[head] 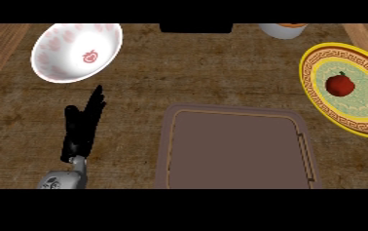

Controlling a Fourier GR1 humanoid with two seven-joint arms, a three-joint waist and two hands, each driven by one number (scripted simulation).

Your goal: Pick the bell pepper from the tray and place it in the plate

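A red bell pepper (340, 84) sits in the middle of a round plate (310, 86). The plate is at the right side of the brown wooden surface (179, 69). It has a yellow rim with a dark pattern and a pale green middle, and its right part is cut off by the edge of the view. The pepper has a little green stem on top. Nothing is touching it.

A brown tray (233, 152) lies flat near the bottom of the view, a bit right of the middle. It has round corners and a thin light line running inside its rim. The tray is near the plate but does not touch it. The pepper is well apart from the tray.

The left hand (74, 137) is black and shows at the lower left, to the left of the tray. Its fingers are straight and point up, away from the robot. It is wide open and holds nothing. A short grey forearm (61, 180) comes in below it.

A white bowl (75, 52) with red marks is at the upper left, past the fingertips and not touching them. A white cup (283, 30) peeks in at the top right, above the plate. A black thing (195, 28) sits at the top middle, and I cannot tell what it is.
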